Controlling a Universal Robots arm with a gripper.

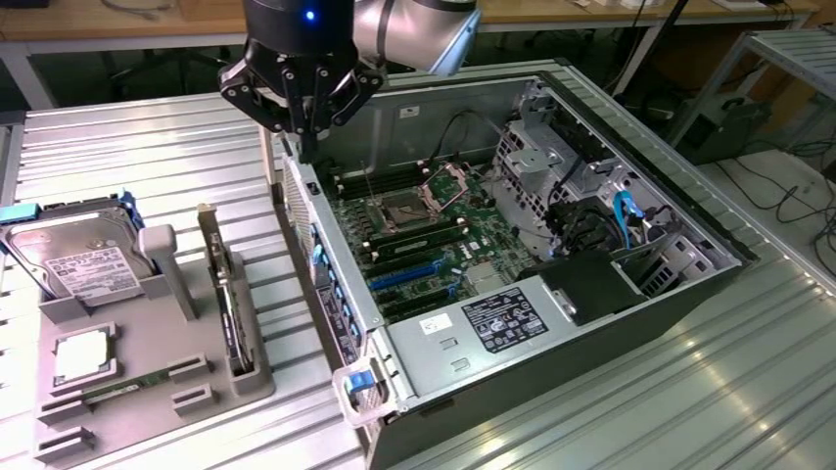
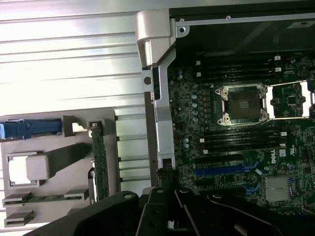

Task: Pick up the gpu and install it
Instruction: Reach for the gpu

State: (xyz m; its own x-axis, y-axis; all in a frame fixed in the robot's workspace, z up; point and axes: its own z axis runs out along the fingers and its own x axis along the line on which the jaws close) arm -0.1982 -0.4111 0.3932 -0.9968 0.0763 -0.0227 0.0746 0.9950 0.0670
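Holds the gripper (image 1: 303, 132) over the back wall of the open computer case (image 1: 549, 382), fingers pressed together with nothing between them, going by the exterior view. Carries no load, then, and hangs nearer to the case than to any loose part.

Finds the gpu (image 1: 229, 304) well apart from that spot, on the grey holder tray (image 1: 183, 338) beside the case, toward the exterior view's left. Stands there on its long edge in a narrow slot, silvery bracket at the far end, upper edge bare. Probably parked upright to offer that upper edge to a pinch from above and to keep both faces off the tray.

Shares the tray with a hard drive (image 1: 78, 259), propped in its own cradle, and a memory stick (image 1: 131, 384), lying in a low groove. One seat per part, likely to fix each pick-up place.

Has the case laid on its side with the panel off, turning the circuit board (image 1: 432, 240) face up and opening the long blue slots (image 1: 402, 277) to an approach from overhead. Shows those slots bare. Reads, on that evidence, as pick-up not yet made and nothing installed.
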